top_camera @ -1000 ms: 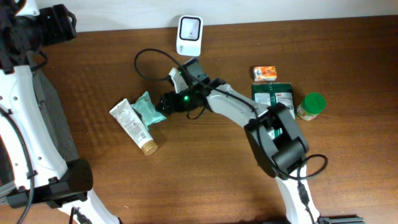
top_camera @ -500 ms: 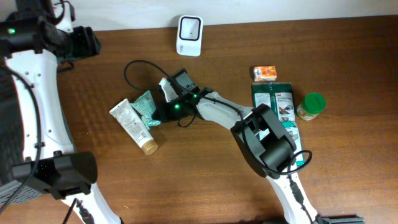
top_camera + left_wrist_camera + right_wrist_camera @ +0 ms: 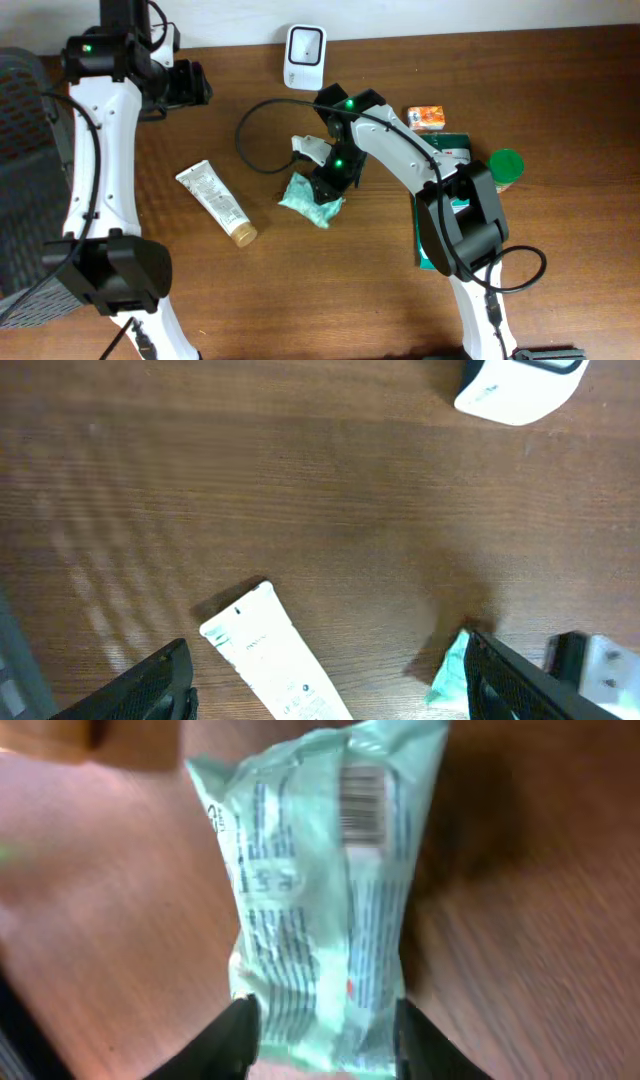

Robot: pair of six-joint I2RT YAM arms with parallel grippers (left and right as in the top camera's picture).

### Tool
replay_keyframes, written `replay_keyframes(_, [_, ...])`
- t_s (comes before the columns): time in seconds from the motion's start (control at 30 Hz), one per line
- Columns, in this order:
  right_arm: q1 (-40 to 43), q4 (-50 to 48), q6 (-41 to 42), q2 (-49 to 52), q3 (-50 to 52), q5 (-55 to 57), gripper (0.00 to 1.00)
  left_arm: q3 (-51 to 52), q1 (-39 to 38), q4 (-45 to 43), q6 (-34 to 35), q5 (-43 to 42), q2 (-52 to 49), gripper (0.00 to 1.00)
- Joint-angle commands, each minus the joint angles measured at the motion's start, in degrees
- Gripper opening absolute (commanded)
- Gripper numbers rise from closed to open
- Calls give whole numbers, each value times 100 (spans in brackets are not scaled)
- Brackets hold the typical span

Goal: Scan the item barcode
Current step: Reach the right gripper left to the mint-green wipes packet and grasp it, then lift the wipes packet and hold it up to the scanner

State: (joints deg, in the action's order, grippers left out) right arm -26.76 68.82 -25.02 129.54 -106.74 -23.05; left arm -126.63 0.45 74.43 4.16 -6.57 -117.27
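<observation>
Right wrist: green packet [image 3: 320, 890], barcode [image 3: 362, 805] visible

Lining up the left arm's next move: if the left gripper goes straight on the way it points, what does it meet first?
Most likely the white tube, whose crimped end lies between the left gripper's open fingers in its wrist view; if it misses that, the table. Depth is unclear.

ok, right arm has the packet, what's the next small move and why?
Probably set the packet down on the table where it is and let go of it: the right gripper grips the packet's end, low over the table.
</observation>
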Motion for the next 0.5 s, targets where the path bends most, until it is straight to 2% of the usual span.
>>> replay_keyframes(0.0, [223, 149, 743, -197, -634, 122, 46, 212, 9, -70, 57, 39, -15, 77])
replay_keyframes(0.07, [319, 302, 1556, -197, -874, -291, 45, 278, 9, -146, 57, 42, -15, 77])
replay_keyframes(0.17, [293, 387, 2905, -175, -785, -306, 37, 396, 15, -387, 57, 42, -26, 75])
replay_keyframes(0.23, [223, 389, 3447, -173, -610, -308, 34, 398, 76, -584, 59, 42, -79, 73])
replay_keyframes(0.3, [79, 380, 3762, -173, -428, -315, 34, 398, 114, -702, 59, 44, -103, 73])
replay_keyframes(0.47, [-476, 225, 3788, -166, -219, -332, 34, 398, 240, -844, 90, 42, -256, 77])
